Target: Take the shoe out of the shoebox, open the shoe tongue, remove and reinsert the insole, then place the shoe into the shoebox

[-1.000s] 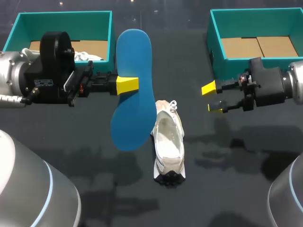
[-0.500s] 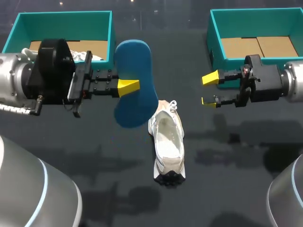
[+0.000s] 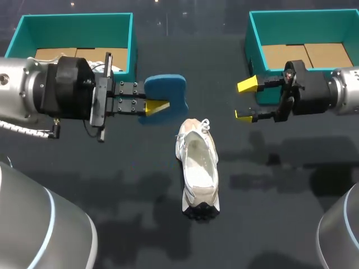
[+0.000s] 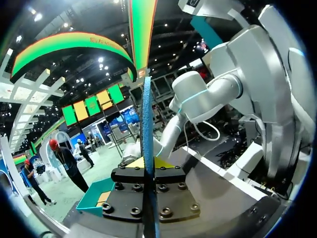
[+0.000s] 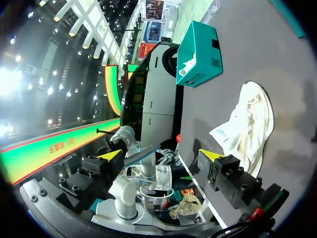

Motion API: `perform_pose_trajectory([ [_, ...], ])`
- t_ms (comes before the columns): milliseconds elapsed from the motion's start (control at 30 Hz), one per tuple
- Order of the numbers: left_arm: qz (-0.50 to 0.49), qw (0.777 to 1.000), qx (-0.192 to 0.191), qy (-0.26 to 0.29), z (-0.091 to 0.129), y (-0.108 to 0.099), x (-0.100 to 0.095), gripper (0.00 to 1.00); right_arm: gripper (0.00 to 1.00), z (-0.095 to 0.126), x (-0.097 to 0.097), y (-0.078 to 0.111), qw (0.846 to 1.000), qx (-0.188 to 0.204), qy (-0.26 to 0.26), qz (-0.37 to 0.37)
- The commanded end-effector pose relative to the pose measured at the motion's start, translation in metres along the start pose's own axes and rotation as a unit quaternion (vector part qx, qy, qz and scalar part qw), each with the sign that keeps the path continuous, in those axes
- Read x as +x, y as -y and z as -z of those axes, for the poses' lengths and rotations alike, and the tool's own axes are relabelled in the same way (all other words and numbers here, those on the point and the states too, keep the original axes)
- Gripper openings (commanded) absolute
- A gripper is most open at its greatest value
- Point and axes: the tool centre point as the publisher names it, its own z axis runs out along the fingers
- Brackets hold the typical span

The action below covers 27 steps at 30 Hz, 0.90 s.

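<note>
A blue insole (image 3: 166,91) hangs above the table, left of the shoe's toe end, with my left gripper (image 3: 159,105) shut on it. In the left wrist view the insole (image 4: 147,119) stands edge-on between the fingers of my left gripper (image 4: 147,163). The white shoe (image 3: 197,168) lies on the dark table, its opening facing up and empty. My right gripper (image 3: 245,101) hovers open to the shoe's far right with nothing between its fingers. In the right wrist view the shoe (image 5: 247,124) lies on the table beyond my right gripper (image 5: 161,154).
A teal shoebox (image 3: 76,17) stands at the back left with something white (image 3: 106,66) inside. A second teal shoebox (image 3: 303,14) with a cardboard floor stands at the back right, just behind my right gripper. The left box (image 5: 200,47) also shows in the right wrist view.
My left wrist has turned, tipping the insole from broad face up to nearly edge-on and drawing it away from the shoe. My right gripper has risen slightly toward the right box, still open.
</note>
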Motion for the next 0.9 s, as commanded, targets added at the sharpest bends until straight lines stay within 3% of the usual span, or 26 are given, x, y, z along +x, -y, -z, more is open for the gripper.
perform_pose_trajectory([
  [33, -0.102, 0.994, 0.001, -0.037, -0.017, -0.027, -0.02, 0.0, 1.0, -0.002, -0.003, -0.01, 1.0, 0.001, -0.013, -0.012],
  [100, -0.169, 0.984, -0.046, -0.04, -0.022, -0.042, -0.024, 0.0, 1.0, -0.002, -0.003, -0.014, 1.0, -0.008, -0.003, -0.023],
  [400, -0.169, 0.984, -0.046, -0.04, -0.022, -0.042, -0.024, 0.0, 1.0, -0.002, -0.003, -0.014, 1.0, -0.008, -0.003, -0.023],
  [500, -0.235, 0.969, -0.054, -0.047, -0.027, -0.049, -0.018, 0.0, 1.0, -0.002, -0.004, -0.014, 1.0, -0.006, -0.014, -0.025],
  [833, -0.412, 0.907, -0.088, -0.017, -0.041, -0.093, -0.035, 0.0, 1.0, -0.01, 0.003, -0.022, 0.997, 0.006, -0.061, -0.047],
  [900, -0.409, 0.908, -0.086, -0.013, -0.043, -0.099, -0.038, 0.0, 1.0, -0.011, 0.001, -0.024, 0.997, 0.011, -0.059, -0.052],
])
